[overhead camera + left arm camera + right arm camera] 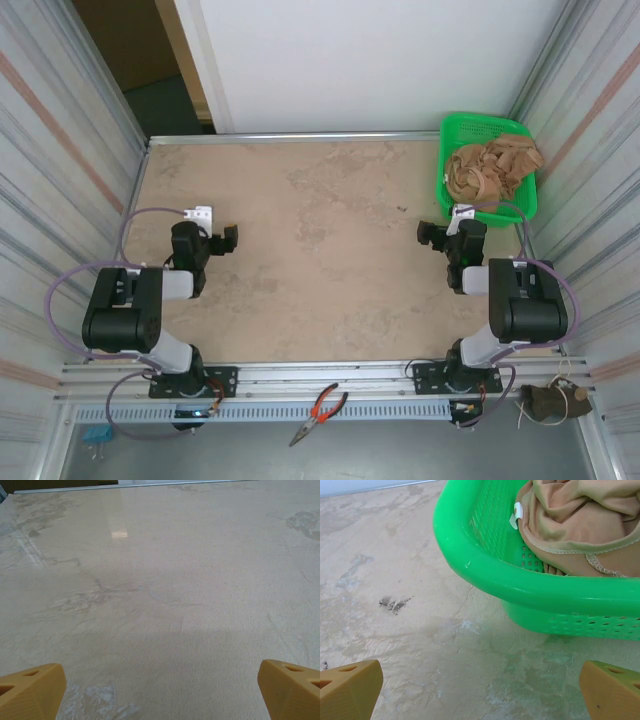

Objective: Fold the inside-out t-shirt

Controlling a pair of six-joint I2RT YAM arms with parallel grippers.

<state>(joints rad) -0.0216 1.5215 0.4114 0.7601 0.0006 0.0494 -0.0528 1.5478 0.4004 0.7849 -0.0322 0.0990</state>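
Up at about 1 o'clock on the desk (320, 200), the inside-out t-shirt (492, 168) is bunched up inside a green basket (443, 185), so nothing is laid out for folding yet. It's crumpled enough that the sleeves can't be picked out. In the right wrist view a small white tag (516, 516) is seen against the basket's inner wall.

The right claw (432, 234) is parked at roughly 3 o'clock, just short of the basket's near wall, fingers spread wide with nothing between them. It's probably staged there because that arm is nearest the shirt.

The left claw (228, 238) is held over bare desk at around 9 o'clock, also spread wide and empty, well apart from the shirt. The open stretch between the two claws is likely where the shirt is meant to be flattened.

The task is judged to be at the very start, since the shirt has to be lifted out of the basket first.
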